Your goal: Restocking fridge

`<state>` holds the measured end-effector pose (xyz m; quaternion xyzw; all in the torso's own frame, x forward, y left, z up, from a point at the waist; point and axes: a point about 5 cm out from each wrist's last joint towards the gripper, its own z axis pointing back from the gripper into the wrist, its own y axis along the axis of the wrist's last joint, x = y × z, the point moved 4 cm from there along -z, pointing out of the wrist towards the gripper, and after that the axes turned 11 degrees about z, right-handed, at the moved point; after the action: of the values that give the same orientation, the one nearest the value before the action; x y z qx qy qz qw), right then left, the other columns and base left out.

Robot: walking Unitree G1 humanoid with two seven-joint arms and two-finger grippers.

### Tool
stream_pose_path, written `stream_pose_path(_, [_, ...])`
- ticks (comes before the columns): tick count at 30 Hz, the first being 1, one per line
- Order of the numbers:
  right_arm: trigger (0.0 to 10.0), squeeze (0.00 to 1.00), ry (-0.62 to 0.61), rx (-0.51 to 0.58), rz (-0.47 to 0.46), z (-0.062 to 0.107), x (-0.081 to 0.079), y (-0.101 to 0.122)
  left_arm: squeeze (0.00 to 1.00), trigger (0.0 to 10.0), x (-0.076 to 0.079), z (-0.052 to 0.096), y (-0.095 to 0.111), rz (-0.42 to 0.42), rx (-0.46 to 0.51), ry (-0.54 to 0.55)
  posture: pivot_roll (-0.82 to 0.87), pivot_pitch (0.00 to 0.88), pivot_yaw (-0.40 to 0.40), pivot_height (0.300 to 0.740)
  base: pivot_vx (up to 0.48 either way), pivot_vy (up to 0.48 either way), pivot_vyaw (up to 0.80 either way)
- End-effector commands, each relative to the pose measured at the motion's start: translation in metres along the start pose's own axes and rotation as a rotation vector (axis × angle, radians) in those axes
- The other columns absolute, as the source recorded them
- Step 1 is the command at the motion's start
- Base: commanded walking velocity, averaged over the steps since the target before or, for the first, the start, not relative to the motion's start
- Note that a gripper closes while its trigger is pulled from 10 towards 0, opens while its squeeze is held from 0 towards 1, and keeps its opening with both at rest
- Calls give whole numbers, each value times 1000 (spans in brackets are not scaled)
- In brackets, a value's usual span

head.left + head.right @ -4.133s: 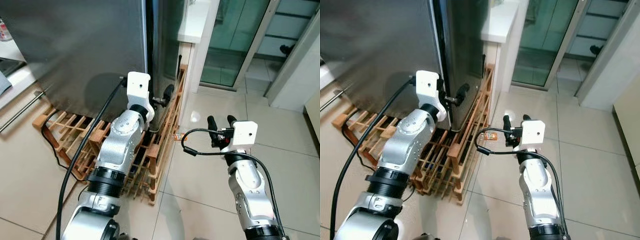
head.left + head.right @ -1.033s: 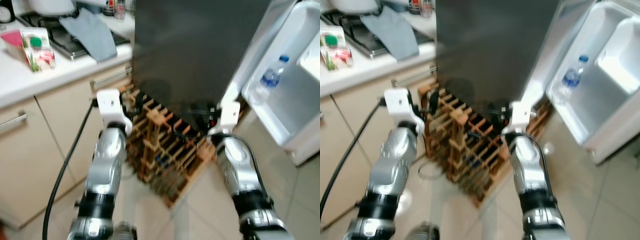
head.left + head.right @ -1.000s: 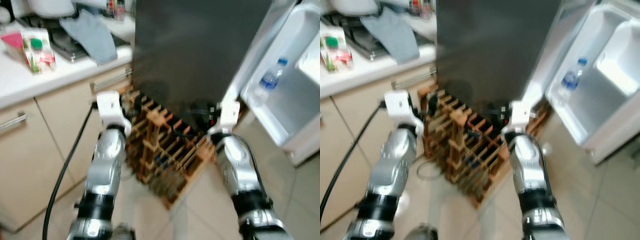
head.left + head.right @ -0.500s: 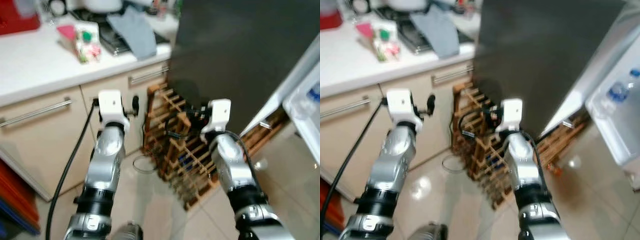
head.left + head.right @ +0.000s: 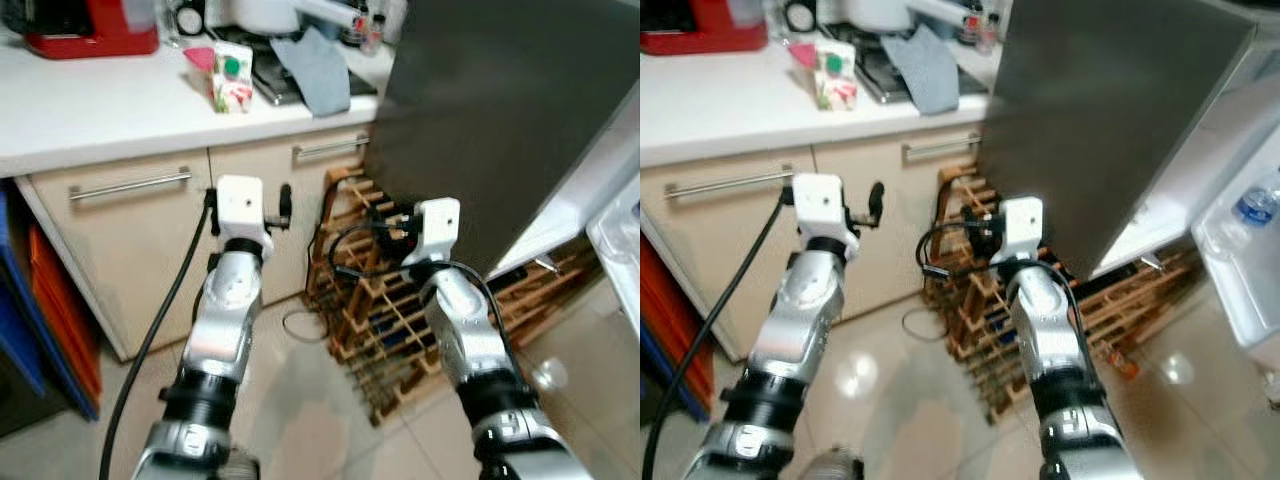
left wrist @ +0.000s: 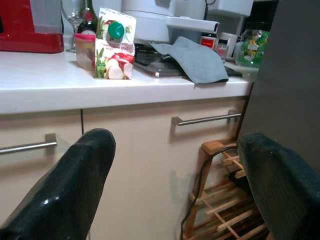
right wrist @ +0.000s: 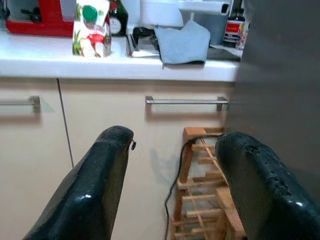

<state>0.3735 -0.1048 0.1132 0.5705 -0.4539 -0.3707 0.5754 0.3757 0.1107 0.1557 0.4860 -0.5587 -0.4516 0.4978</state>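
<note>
View swung left to the counter, juice carton (image 5: 231,79) upright there, water bottle (image 5: 1252,207) in fridge door, both grippers' jaws apart, empty

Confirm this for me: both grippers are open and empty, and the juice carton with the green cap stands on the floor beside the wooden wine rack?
Not quite. The left gripper and right gripper are open and empty, but the juice carton with the green cap stands on the white counter, as the left wrist view shows, not on the floor. The wooden wine rack sits on the floor below, beside the cabinets.
</note>
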Motion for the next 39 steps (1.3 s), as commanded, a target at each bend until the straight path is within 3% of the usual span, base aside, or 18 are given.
stream_pose_path(1, [10000, 0, 10, -11, 5, 0, -1, -2, 0, 10000, -4, -1, -2, -18, -8, 17, 39, 0, -132, 740, 255, -405, 475])
stream_pose_path(4, [10000, 0, 13, -1, 10, 2, -3, 1, 0, 10000, -10, -5, 3, -30, -1, 34, 5, 0, -105, 740, 255, -402, 473])
stream_pose_path(8, [10000, 0, -7, -12, 11, 7, 1, -4, 0, 10000, -6, -8, 1, -38, -5, 24, -8, 0, -89, 740, 258, -401, 452])
stream_pose_path(13, [10000, 0, -51, -29, -15, 12, 3, -10, 0, 10000, -4, -10, -3, 20, -28, 24, -28, 0, -71, 740, 184, -221, 359])
stream_pose_path(16, [10000, 0, -73, -76, 28, 14, 6, -18, 0, 10000, 10, -11, -1, 212, -42, -97, -28, 0, -59, 740, 160, 0, 0])
stream_pose_path(23, [10000, 0, -1, -29, 33, 8, -10, -9, 0, 10000, 5, -19, 13, 33, 17, -88, -15, 0, -45, 740, 480, 0, 402])
stream_pose_path(31, [10000, 0, -50, -28, 7, 3, -6, -7, 0, 10000, 7, -19, 15, 30, 31, -108, -4, 0, -39, 740, 480, 0, 100])
stream_pose_path(39, [10000, 0, -9, -4, 14, -1, -13, -2, 0, 10000, 10, -24, 23, 18, 53, -119, -2, 0, -30, 740, 480, 0, 415])
